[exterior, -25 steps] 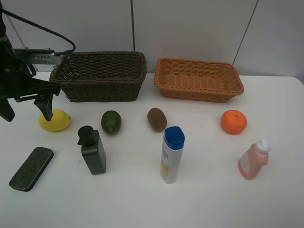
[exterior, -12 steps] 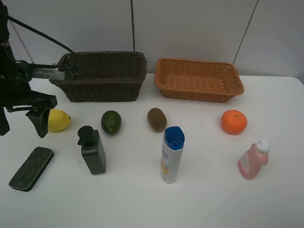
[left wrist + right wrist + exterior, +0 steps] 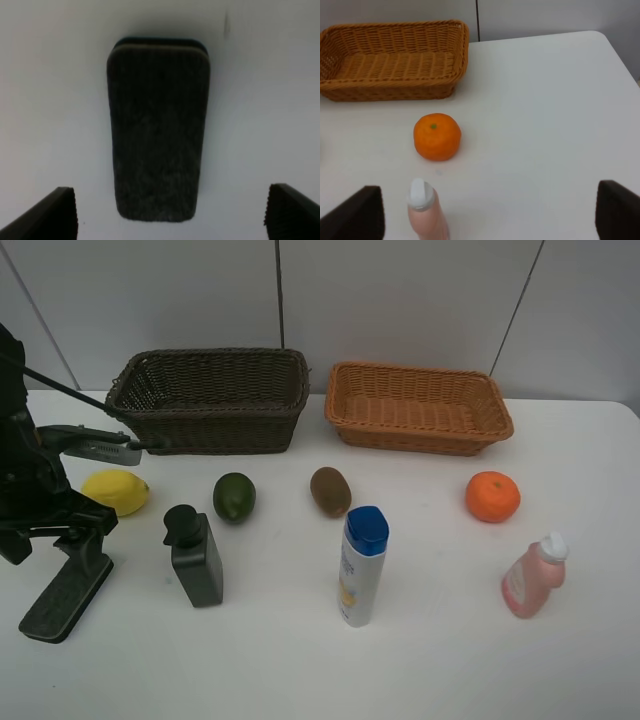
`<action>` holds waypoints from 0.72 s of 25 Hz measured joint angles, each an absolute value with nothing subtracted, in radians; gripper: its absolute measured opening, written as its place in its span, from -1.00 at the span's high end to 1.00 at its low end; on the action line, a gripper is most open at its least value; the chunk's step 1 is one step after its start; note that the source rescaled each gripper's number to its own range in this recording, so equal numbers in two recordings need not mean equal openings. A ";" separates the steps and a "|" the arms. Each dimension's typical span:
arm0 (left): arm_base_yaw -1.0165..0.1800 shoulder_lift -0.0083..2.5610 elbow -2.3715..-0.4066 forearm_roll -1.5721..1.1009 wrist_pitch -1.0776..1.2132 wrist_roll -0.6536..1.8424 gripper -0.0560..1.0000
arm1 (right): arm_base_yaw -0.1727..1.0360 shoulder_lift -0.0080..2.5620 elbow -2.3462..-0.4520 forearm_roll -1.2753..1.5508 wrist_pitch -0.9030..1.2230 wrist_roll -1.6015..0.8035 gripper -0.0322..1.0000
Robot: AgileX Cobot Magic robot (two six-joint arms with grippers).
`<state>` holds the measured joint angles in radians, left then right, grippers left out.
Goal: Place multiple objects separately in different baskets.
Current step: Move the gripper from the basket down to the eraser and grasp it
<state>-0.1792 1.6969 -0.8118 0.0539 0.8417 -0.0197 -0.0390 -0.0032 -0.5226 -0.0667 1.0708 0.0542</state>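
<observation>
my left gripper hung over the flat dark green block, jaws spread wide to straddle it. the block lay flat on the desk, apparently untouched, lengthwise between them so they could close across its narrow width.

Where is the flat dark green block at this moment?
In the exterior high view, the flat dark green block lies at the front left of the table, beside the dark pump bottle, under the open left gripper.
</observation>
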 joint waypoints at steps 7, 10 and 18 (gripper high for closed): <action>-0.179 1.697 -0.738 0.054 0.669 0.015 -0.96 | -0.039 -0.003 -0.523 -0.067 1.071 0.054 -1.00; -0.179 1.697 -0.708 0.055 0.616 0.016 -0.96 | -0.039 -0.003 -0.523 -0.067 1.071 0.054 -1.00; -0.179 1.724 -0.673 0.059 0.539 0.016 -0.96 | -0.039 -0.003 -0.523 -0.067 1.071 0.054 -1.00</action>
